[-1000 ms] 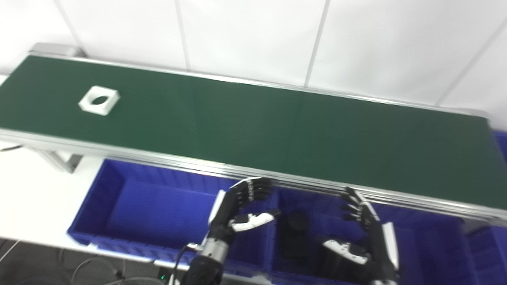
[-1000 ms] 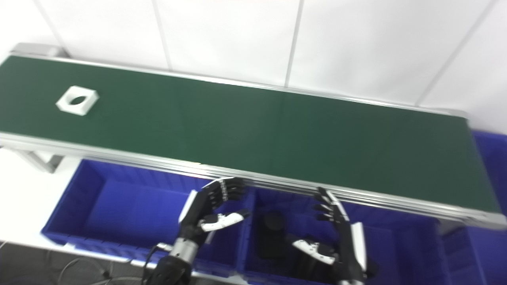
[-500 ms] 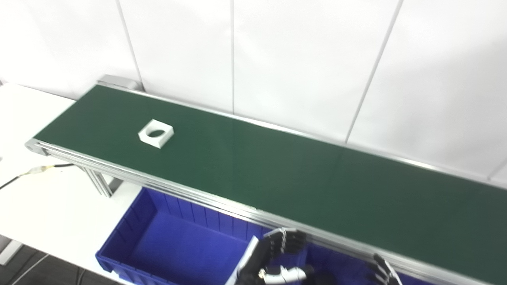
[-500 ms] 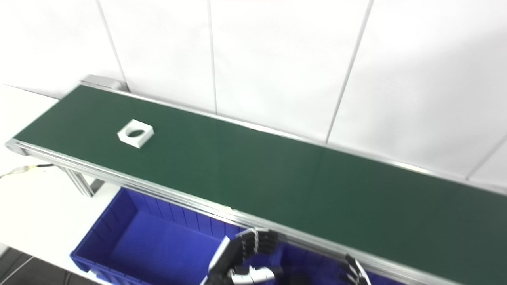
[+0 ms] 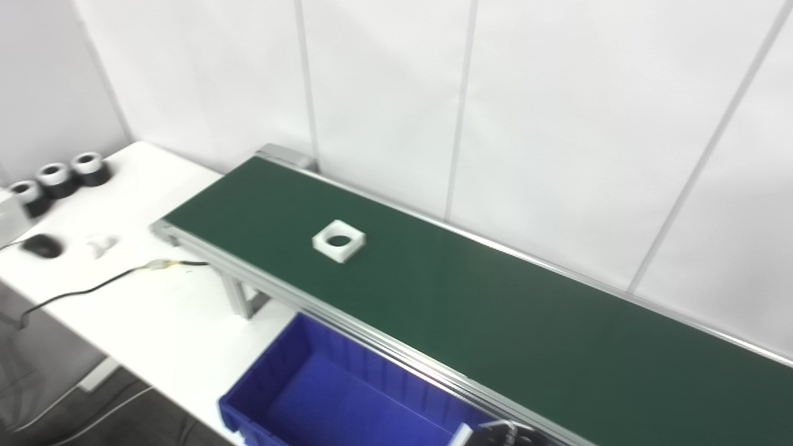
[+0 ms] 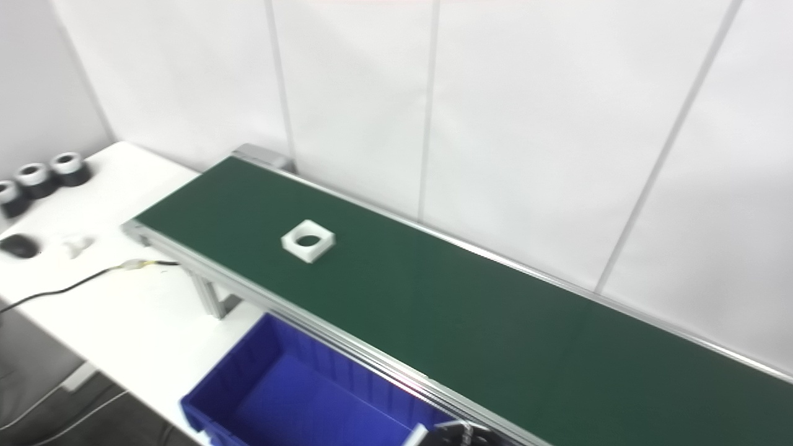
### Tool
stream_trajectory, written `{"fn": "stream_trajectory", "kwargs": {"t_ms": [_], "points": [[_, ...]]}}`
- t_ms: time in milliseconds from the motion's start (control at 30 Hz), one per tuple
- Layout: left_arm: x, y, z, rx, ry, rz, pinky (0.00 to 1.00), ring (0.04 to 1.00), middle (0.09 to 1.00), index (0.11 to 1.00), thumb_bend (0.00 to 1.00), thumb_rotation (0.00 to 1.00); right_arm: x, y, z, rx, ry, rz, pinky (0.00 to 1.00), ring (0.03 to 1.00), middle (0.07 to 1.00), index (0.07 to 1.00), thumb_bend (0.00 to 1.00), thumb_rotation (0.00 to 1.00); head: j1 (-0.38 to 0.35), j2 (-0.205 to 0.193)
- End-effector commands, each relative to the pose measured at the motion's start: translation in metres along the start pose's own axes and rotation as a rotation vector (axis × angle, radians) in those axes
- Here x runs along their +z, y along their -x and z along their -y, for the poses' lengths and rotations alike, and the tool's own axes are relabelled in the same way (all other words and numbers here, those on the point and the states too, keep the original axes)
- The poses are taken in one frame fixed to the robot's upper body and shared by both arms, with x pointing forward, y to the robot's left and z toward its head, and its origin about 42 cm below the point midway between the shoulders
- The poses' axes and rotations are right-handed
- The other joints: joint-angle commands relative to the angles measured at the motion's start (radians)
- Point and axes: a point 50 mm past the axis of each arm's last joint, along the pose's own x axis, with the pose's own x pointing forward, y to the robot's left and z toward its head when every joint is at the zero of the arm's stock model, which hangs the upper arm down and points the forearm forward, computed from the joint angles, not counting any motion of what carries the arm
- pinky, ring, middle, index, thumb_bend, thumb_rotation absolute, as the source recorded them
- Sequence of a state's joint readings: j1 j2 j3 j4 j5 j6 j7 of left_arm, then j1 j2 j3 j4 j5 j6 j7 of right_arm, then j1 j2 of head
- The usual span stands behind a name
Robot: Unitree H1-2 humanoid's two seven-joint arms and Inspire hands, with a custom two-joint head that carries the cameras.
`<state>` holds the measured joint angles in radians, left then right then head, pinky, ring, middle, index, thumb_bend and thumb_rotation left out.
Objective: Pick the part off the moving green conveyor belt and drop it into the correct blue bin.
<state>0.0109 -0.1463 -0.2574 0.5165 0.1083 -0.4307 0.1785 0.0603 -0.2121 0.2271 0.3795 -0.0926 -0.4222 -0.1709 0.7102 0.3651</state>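
A white square part with a round hole (image 5: 339, 241) lies on the green conveyor belt (image 5: 495, 310) near its left end; it also shows in the right eye view (image 6: 308, 241). Only the top of my left hand (image 5: 495, 433) shows at the picture's bottom edge, below the belt's near rail and beside the blue bin (image 5: 291, 365). I cannot tell whether it is open or shut. It is far from the part. My right hand is out of view. The part of the blue bin that shows holds nothing.
A white table (image 5: 155, 322) lies left of the belt with three black-and-white rolls (image 5: 57, 179), a black mouse (image 5: 40, 246) and a cable (image 5: 93, 288). A white panelled wall stands right behind the belt.
The camera has swung up and to the left, so the rolls and the mouse on the table came into view. My right hand slid out at the bottom edge; the right bin is no longer seen.
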Motion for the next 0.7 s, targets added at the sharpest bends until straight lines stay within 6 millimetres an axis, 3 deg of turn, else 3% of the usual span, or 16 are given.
{"fn": "stream_trajectory", "kwargs": {"t_ms": [0, 433, 667], "points": [[0.014, -0.012, 0.011, -0.002, -0.008, 0.080, 0.65, 0.626, 0.625, 0.644, 0.73, 0.00, 0.010, -0.011, 0.001, 0.000, -0.030, 0.073, 0.79, 0.836, 0.880, 0.946, 0.48, 0.00, 0.010, -0.001], [0.025, -0.011, 0.014, 0.010, 0.016, 0.120, 0.63, 0.621, 0.626, 0.630, 0.75, 0.00, 0.014, -0.009, 0.000, 0.012, -0.056, 0.083, 0.85, 0.884, 0.910, 0.987, 0.44, 0.00, -0.002, 0.017], [0.025, -0.007, 0.014, 0.000, 0.025, 0.124, 0.64, 0.621, 0.618, 0.629, 0.76, 0.00, 0.017, -0.004, -0.002, 0.009, -0.046, 0.093, 0.82, 0.816, 0.853, 0.944, 0.44, 0.00, -0.032, 0.030]]}}
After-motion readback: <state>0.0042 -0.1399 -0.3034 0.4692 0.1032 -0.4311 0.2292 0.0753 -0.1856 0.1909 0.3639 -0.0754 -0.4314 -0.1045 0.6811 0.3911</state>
